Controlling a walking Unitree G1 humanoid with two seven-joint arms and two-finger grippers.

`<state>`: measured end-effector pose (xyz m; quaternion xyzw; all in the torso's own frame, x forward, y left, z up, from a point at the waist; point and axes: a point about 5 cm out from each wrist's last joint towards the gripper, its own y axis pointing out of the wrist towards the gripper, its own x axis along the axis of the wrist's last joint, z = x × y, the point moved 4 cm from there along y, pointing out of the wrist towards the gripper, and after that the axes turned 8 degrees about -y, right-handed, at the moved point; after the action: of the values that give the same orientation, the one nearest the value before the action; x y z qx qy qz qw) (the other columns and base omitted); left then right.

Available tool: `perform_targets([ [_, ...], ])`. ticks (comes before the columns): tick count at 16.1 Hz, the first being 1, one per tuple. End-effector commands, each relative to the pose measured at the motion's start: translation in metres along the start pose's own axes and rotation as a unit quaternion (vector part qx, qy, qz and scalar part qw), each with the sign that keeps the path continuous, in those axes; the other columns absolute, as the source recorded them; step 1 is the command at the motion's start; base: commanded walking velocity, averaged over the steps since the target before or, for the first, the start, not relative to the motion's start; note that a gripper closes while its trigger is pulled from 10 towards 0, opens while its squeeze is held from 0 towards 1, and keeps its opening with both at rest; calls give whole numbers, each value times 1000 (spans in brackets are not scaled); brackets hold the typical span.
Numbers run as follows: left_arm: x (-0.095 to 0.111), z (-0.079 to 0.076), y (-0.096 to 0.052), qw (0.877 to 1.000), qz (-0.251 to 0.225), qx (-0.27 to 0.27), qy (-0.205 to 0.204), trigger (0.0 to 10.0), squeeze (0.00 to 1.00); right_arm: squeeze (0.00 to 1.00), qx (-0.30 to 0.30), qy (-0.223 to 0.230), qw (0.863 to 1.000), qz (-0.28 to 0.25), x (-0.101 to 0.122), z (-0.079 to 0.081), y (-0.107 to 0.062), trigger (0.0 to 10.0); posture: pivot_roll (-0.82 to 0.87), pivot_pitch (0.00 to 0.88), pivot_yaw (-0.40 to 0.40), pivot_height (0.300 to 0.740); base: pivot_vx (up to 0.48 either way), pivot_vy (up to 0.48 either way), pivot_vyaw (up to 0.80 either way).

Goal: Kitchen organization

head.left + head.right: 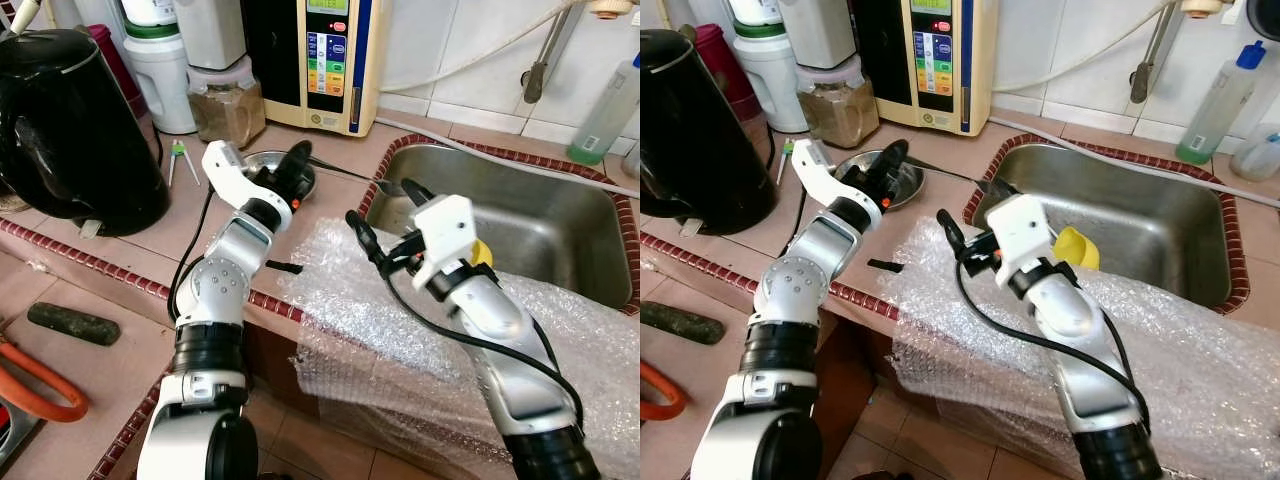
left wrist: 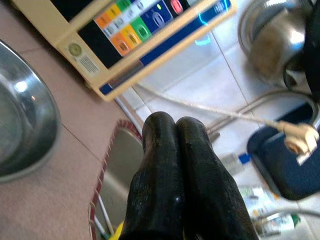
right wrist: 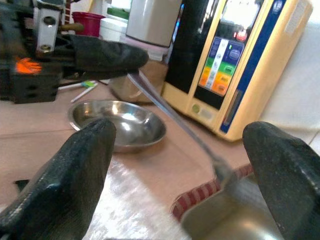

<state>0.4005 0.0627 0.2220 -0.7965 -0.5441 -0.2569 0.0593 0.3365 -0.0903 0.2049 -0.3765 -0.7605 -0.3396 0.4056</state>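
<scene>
Left gripper (image 1: 298, 160) hovers above the steel bowl (image 1: 902, 188) on the tabletop (image 1: 330, 185), its fingers (image 2: 175, 165) pressed together on the handle of a long thin spoon (image 3: 172, 124). The spoon slants down toward the sink (image 1: 540, 225), its bowl end at the sink's near corner. Right gripper (image 1: 385, 215) waits over the bubble wrap (image 1: 970, 330) beside the sink, fingers (image 3: 70, 175) spread wide, holding nothing.

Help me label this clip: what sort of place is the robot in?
Most likely a home kitchen counter: a steel sink set into the tiled top, a black kettle at the left, and a wall-side water purifier by a steel bowl.
</scene>
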Motion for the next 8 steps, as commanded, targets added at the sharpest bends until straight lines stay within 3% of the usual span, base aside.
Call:
perform_targets([
  [1, -23, -6, -1, 999, 21, -4, -25, 0, 0, 0, 2, -21, 1000, -11, 5, 1, 4, 10000, 5, 77, 46, 740, 0, 0, 0],
  [5, -37, -18, -6, 998, 55, -15, -19, 0, 0, 0, -7, -91, 996, -9, 4, 1, 23, 10000, 7, 75, 47, 740, 0, 0, 0],
  [8, -40, -29, -9, 997, 66, -38, 18, 0, 0, 0, -2, -95, 995, 11, -5, 5, 34, 10000, 10, 77, 45, 740, 0, 0, 0],
])
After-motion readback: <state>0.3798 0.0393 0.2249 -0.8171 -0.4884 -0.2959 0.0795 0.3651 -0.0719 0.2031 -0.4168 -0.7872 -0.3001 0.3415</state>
